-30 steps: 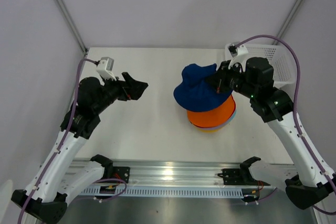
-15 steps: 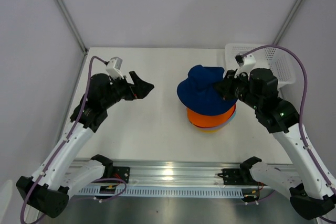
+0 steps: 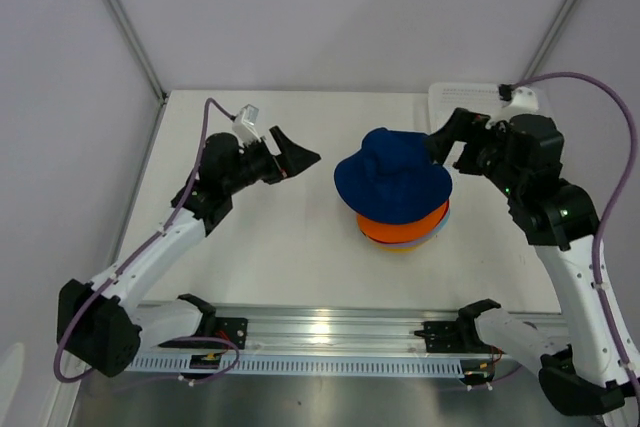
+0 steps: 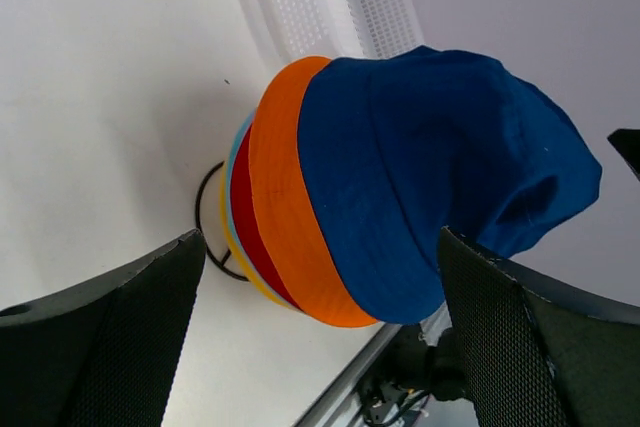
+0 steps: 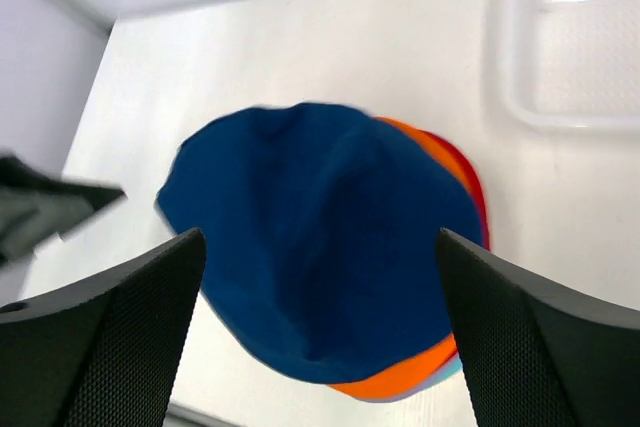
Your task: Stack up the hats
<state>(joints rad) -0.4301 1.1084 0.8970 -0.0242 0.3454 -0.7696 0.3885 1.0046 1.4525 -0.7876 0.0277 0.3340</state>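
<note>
Right gripper (image 5: 320, 239) first: we see its jaws standing wide, nothing between them, hovering above the stack of hats on the side toward the basket. Directly beneath it sits the blue hat (image 3: 392, 175), topmost on the stack, crown up but dented and bulging toward the left arm's side, with its brim draped over the orange hat (image 3: 402, 228). Under the orange one we make out a red hat (image 4: 241, 209) and thin slivers of paler brims, too slim for us to sort hat by hat. The stack rides on a black wire stand (image 4: 199, 215) on the white table (image 3: 280, 237), and the white basket (image 4: 300, 2) sits just beyond the stack on the right arm's side. On the opposite side of the stack, a little way off, the left gripper (image 3: 298, 153) points at it, jaws wide too, holding nothing.

We see no loose hat anywhere, so by our reckoning the stacking is all but done. Now the risks:
- **A slide.** The blue hat looks skewed and not pulled fully down over the orange crown, so its own floppy weight could slip it off toward the left arm.
- **A snag.** The right fingers hang close above that soft fabric, and a careless retreat could catch the brim and drag the hat along.
- **A knock.** The stack is tall and soft on a light wire stand, so a nudge from either arm could tip the lot.
</note>
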